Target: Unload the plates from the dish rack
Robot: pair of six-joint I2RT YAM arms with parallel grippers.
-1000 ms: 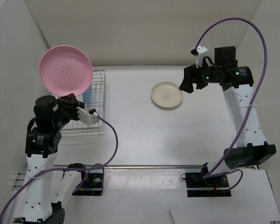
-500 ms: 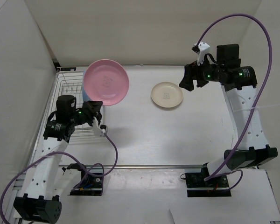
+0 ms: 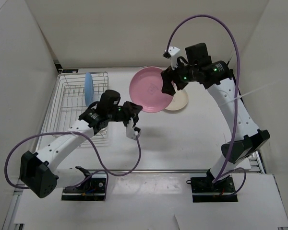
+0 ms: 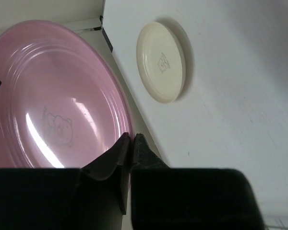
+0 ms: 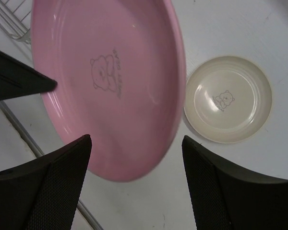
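Observation:
My left gripper (image 3: pixel 133 107) is shut on the rim of the pink plate (image 3: pixel 150 89) and holds it tilted above the table's middle. In the left wrist view the fingers (image 4: pixel 130 139) pinch the pink plate's (image 4: pixel 53 100) edge. My right gripper (image 3: pixel 169 85) is open at the plate's right edge; in the right wrist view the gripper (image 5: pixel 136 141) stands wide apart in front of the pink plate (image 5: pixel 105 81). The cream-white plate (image 3: pixel 181 102) lies flat on the table, partly hidden, and shows in both wrist views (image 4: pixel 162 61) (image 5: pixel 228 99). The light blue plate (image 3: pixel 89 88) stands upright in the dish rack (image 3: pixel 69 108).
The dish rack fills the table's left side, against the left wall. Its wires (image 5: pixel 8 19) show at the top left of the right wrist view. White walls enclose the back and sides. Purple cables loop from both arms.
My left arm has carried the pink plate rightward from above the rack to the table's middle. My right arm has swung left to the plate's edge, still open.

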